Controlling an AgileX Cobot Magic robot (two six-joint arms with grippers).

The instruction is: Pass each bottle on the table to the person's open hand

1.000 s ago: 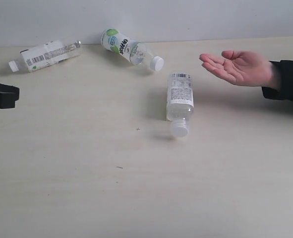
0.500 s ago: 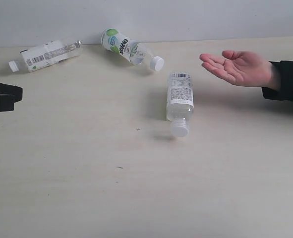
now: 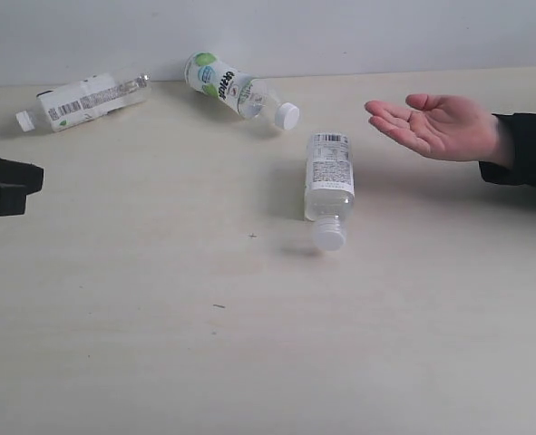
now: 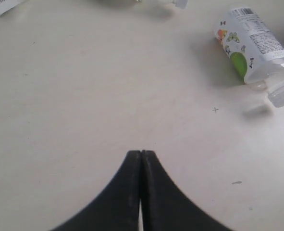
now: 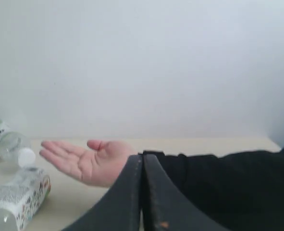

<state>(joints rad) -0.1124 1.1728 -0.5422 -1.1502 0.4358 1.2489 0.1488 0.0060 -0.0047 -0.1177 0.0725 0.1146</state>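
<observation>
Left claw [image 3: 39, 178] has edged inward, bottles [image 3: 329, 177] lying well beyond.

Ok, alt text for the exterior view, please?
Three clear bottles lie on their sides on a pale table: barcode-label bottle mid-table, green-label bottle and white-label bottle at the back. An open hand is held palm up at right; the left gripper pokes in at left.

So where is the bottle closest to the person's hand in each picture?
Exterior view: the barcode bottle lies mid-table, left of the person's open hand.
Left wrist view: the barcode bottle lies near the cross mark.
Right wrist view: the barcode bottle lies by the person's open hand.
Landmarks: the person's open hand (exterior, right wrist); the cross mark (exterior, left wrist).
</observation>
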